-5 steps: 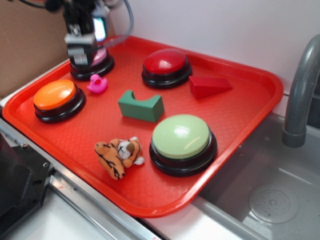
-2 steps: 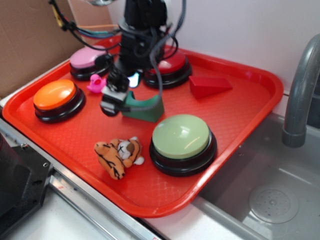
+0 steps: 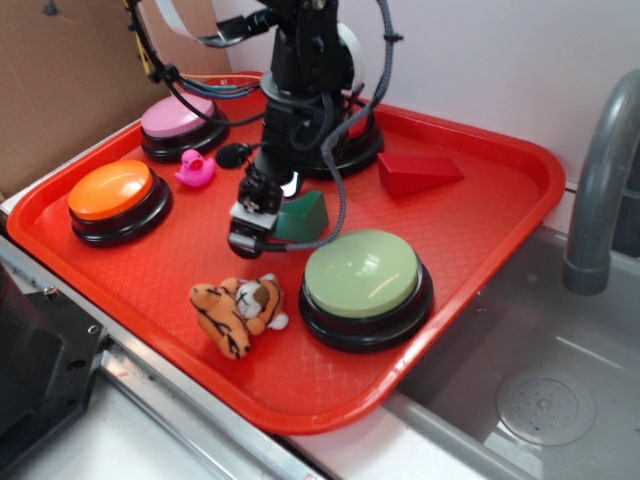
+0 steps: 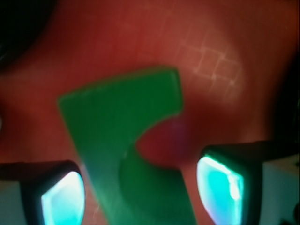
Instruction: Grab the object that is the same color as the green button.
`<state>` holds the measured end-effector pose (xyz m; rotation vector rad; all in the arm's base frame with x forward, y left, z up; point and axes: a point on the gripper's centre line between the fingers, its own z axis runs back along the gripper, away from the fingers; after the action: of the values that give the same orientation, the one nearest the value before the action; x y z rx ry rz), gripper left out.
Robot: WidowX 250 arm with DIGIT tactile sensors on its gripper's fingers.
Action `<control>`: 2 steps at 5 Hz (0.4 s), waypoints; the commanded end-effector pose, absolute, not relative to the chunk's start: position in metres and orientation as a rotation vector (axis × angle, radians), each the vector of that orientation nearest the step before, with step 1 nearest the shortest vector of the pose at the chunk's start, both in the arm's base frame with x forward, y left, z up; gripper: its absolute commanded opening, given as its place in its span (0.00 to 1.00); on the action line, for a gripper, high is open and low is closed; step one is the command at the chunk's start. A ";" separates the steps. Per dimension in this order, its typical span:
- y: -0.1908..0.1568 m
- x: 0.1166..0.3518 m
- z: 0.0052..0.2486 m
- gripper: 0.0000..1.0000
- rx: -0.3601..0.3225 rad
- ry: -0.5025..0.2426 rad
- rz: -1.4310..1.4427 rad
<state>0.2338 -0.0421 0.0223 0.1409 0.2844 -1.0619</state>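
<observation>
We had the black claw (image 3: 254, 222) low over the small dark green matte block with the arch notch (image 3: 303, 217), the one thing on the red plastic tray (image 3: 480, 230) that shared a hue with the large pale green dome button on its black base (image 3: 362, 274). That button sat just beyond the claw toward the sink side, near but apart from it. The claw stood open: in the wrist view its two fingers (image 4: 61, 197) showed at the lower corners with the green block (image 4: 126, 154) between them, and we could see no contact on either side.

The block lay skewed in that view, its lower end running down between the fingers and its notch (image 4: 161, 145) facing the right-hand finger. We judged the step in hand to be the final descent and closing. To do it well we thought the wrist wanted a slight turn so the fingers met the long flat faces squarely, not the curved cut-out, where a pad might slip into the hollow and twist the block free. We also judged it wise to go down until the fingers bracketed the block's mid-height before closing, and to close slowly, since a light block could skate across the textured tray
</observation>
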 end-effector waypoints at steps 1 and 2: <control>-0.045 0.228 0.023 0.00 0.121 0.240 -1.054; -0.042 0.226 0.030 0.00 0.131 0.224 -1.007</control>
<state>0.2281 -0.0404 0.0203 0.1164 0.2762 -1.0133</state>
